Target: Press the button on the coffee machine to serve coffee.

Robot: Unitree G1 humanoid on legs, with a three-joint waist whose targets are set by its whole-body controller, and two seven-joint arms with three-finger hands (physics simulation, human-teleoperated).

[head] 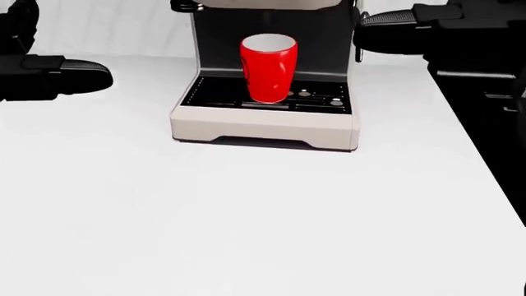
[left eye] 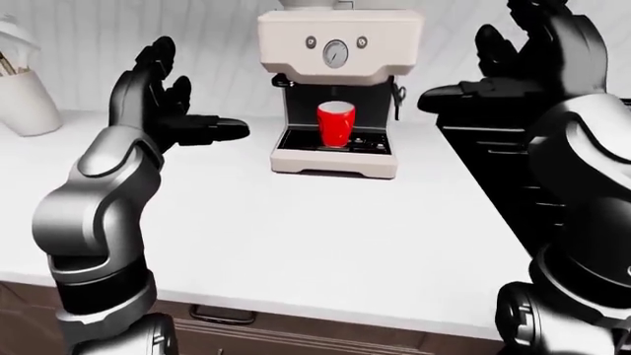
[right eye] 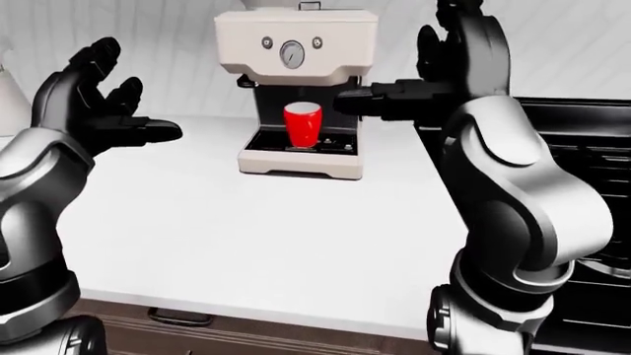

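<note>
On the far side of the white counter point(left eye: 296, 237), the coffee machine point(left eye: 335, 89) is standing upright, taller than it is wide, with its control face turned toward the cameras. Two small round buttons point(left eye: 311, 41) are sitting on either side of a round gauge point(left eye: 336, 53) on its cream upper panel; no brand or writing is readable. A red cup point(left eye: 335, 123) is standing upright on the dark drip tray point(head: 267, 98), under the spout. The left hand point(left eye: 163, 103) is hanging raised to the left of the machine, fingers spread and released, touching nothing. The right hand point(right eye: 449, 66) is hovering just right of the machine's upper panel, likewise released, with one finger point(right eye: 370, 100) stretching leftward toward the machine. A white utensil holder point(left eye: 24, 100) is standing at the far left, and a black stove point(right eye: 582, 148) is lying to the right.
</note>
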